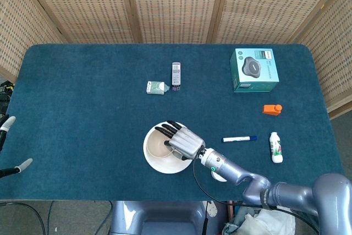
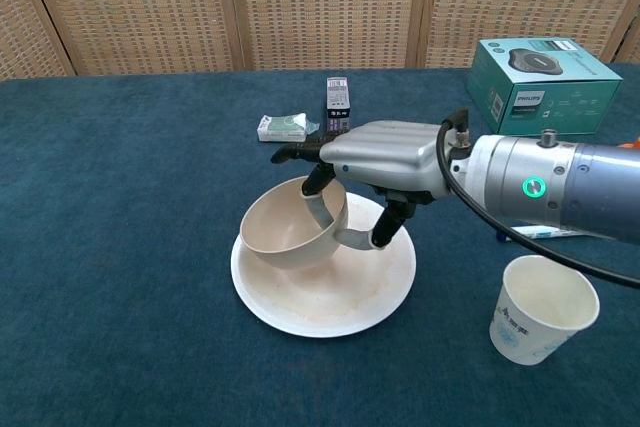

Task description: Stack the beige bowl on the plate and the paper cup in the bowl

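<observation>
The beige bowl hangs low over the left part of the white plate, tilted; whether it touches the plate I cannot tell. My right hand grips the bowl by its right rim, fingers inside and thumb under the outer wall. The paper cup stands upright and empty at the front right, apart from the plate; in the head view the right arm hides most of the cup. My left hand shows only as fingertips at the far left edge, holding nothing.
A teal box stands at the back right. A small white-green pack and a dark remote-like bar lie behind the plate. A marker, a white bottle and an orange object lie to the right.
</observation>
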